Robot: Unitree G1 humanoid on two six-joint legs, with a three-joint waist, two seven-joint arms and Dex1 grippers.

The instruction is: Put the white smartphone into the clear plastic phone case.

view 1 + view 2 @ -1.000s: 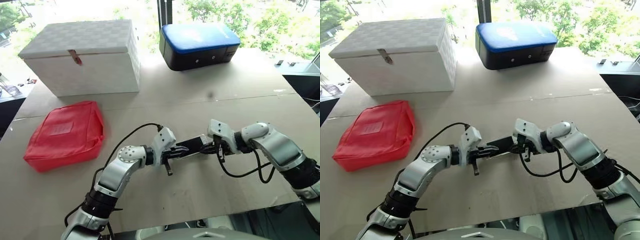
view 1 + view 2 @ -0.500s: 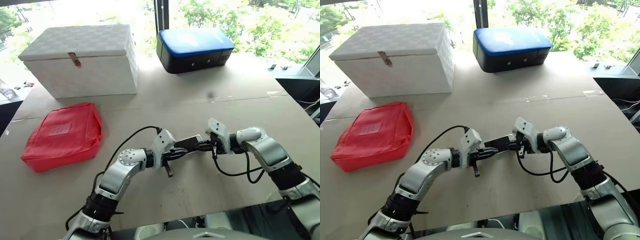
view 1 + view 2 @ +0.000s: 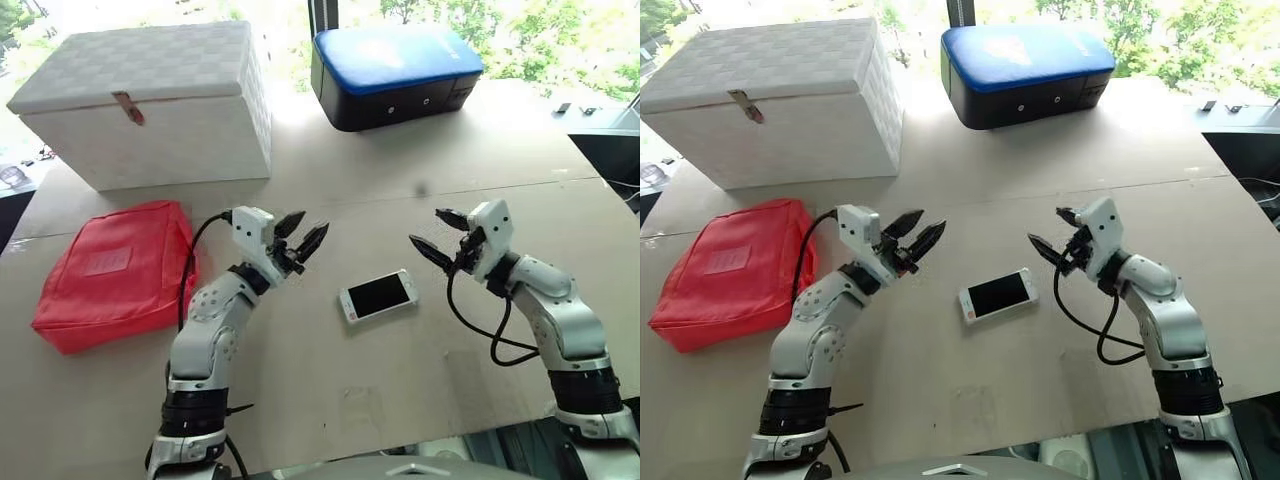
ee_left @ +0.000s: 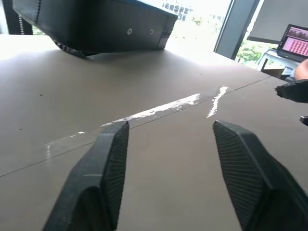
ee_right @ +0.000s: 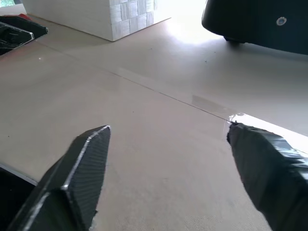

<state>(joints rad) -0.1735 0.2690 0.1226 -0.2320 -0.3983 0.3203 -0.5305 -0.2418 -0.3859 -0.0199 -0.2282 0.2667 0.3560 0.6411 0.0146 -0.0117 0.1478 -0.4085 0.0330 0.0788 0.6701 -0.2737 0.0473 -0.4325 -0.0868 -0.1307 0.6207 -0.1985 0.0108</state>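
A big tan table point(image 3: 330, 390), holding it all. On it, far behind the white smartphone point(image 3: 378, 296), a white box point(image 3: 150, 105) with its lid shut. Also far behind the phone and off to the right of the box, a dark case with a blue top point(image 3: 395, 75). Left of the phone and well apart from it, a flat red pouch point(image 3: 110, 275), lying in front of the box.

Just left of the phone and up off the table, the left gripper point(image 3: 300, 235), black fingers point(image 4: 108, 168) spread wide, nothing in between. Just right of the phone and also in the air, the right gripper point(image 3: 436, 237), fingers point(image 5: 82, 168) spread wide too, holding nothing. Both pointing in toward each other.

Between the two grippers, the phone itself, lying flat on the table, dark screen up, touched by neither gripper. Cannot tell whether the clear plastic phone case is around it.
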